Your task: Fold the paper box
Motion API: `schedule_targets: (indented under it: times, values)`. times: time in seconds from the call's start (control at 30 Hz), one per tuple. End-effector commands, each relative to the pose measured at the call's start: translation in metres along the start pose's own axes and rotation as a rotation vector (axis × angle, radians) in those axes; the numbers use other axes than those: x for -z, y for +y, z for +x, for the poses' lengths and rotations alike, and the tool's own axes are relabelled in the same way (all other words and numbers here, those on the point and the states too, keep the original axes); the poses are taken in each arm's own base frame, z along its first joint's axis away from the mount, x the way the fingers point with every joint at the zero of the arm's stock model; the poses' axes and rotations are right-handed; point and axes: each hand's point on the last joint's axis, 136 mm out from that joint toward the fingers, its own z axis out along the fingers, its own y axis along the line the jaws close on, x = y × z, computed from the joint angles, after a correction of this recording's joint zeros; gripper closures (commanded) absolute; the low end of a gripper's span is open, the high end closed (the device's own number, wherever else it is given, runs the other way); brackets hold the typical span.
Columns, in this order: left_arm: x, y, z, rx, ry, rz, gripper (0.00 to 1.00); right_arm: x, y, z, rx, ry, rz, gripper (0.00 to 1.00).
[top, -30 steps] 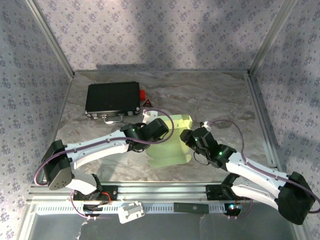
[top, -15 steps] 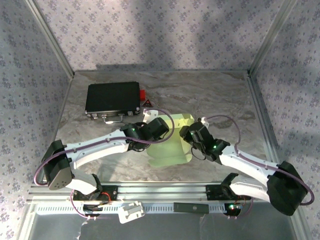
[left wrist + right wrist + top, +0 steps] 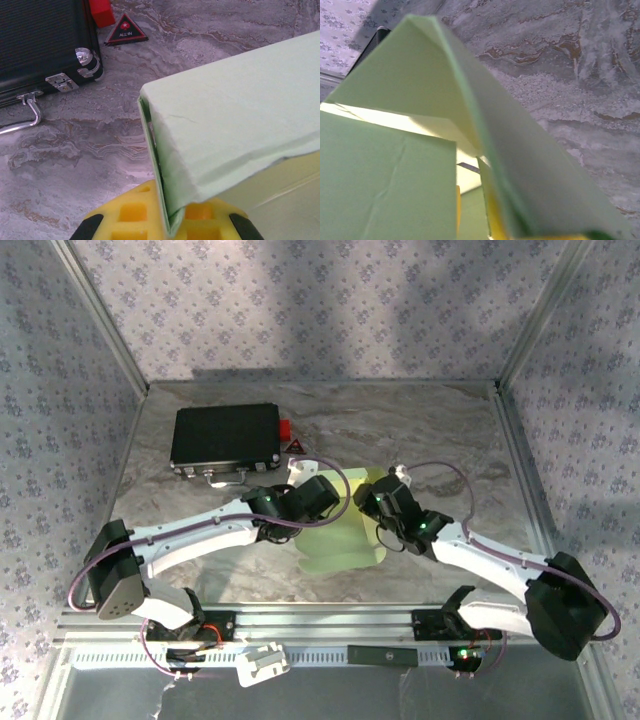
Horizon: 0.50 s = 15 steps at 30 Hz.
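A black rectangular hard case (image 3: 225, 435), a small red block (image 3: 285, 428) and a black triangular sticker (image 3: 125, 34) sit at the far left of the grey marbled tabletop (image 3: 450, 430), just beyond the left arm. At centre, the pale yellow-green cardboard paper box (image 3: 345, 540) — half-formed, flaps raised — lies between both arms. The left gripper (image 3: 167, 222) pinches one folded edge; the right gripper (image 3: 372, 505) meets a raised flap — its grip cannot be judged. Open marble runs right to the aluminium rail (image 3: 520, 460).
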Motion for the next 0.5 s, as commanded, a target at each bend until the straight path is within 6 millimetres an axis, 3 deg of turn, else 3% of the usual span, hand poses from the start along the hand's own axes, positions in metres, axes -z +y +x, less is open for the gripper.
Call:
schedule_targets:
  times: [0.0,0.47]
  values:
    - [0.005,-0.008,-0.009,-0.002,-0.008,0.024,1.00,-0.002,0.015,0.000,0.035,0.003,-0.028,0.70]
    - [0.005,-0.008,-0.009,-0.006,-0.008,0.023,1.00,-0.010,0.050,0.025,0.148,0.085,-0.098,0.72]
